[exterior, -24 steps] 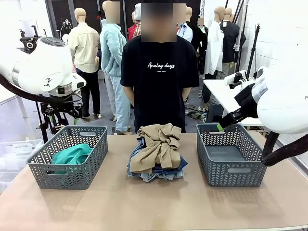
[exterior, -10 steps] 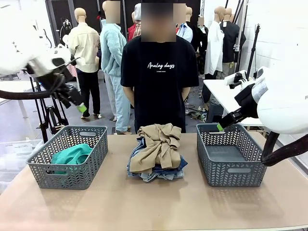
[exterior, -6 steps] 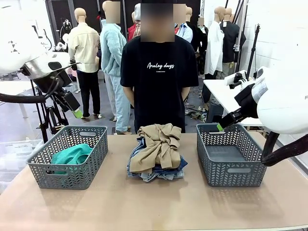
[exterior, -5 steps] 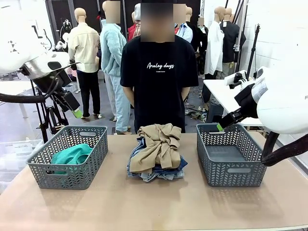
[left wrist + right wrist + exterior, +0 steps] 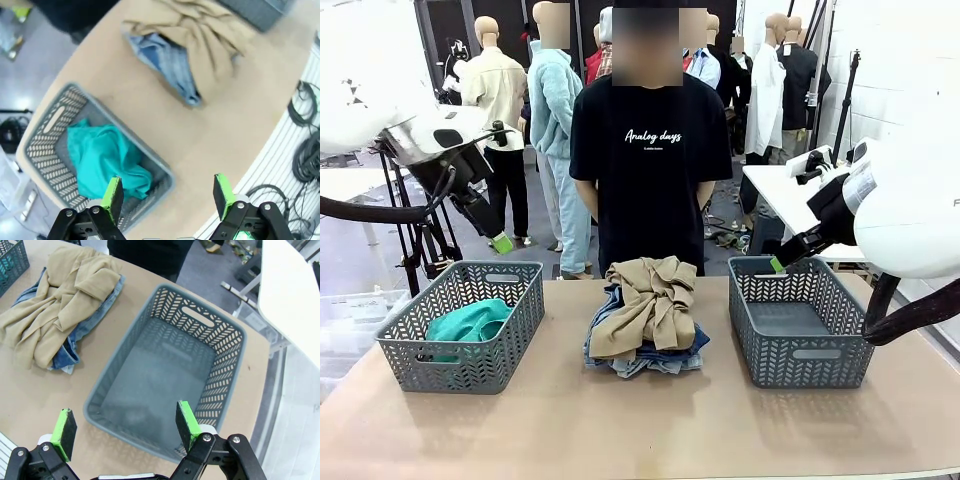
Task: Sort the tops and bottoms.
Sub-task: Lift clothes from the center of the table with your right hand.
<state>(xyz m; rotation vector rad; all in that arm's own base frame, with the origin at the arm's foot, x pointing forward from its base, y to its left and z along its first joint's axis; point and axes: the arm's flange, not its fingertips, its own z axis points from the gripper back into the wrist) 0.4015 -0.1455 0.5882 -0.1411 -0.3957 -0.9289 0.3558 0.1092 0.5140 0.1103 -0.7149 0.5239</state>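
A tan khaki shirt (image 5: 650,300) lies crumpled on top of blue denim bottoms (image 5: 655,358) in a pile at the table's middle; both show in the left wrist view as shirt (image 5: 210,30) over denim (image 5: 170,62), and in the right wrist view as shirt (image 5: 55,315) and denim (image 5: 67,352). A teal-green top (image 5: 468,322) lies in the left grey basket (image 5: 460,375), teal top (image 5: 105,157). My left gripper (image 5: 498,240) hangs open, high above the left basket's far end, its pads (image 5: 113,197) empty. My right gripper (image 5: 777,264) stands open above the right basket (image 5: 800,360), pads (image 5: 64,432) empty.
The right basket (image 5: 165,370) holds nothing. A person in a black T-shirt (image 5: 650,160) stands at the far edge behind the pile, hands behind the back. Bare brown tabletop (image 5: 640,430) spreads across the front. A white side table (image 5: 295,295) stands beyond the right basket.
My left arm swung its gripper to the right and slightly upward, from the picture's left towards the space above the left basket's back rim. The right arm, garments and person stayed still.
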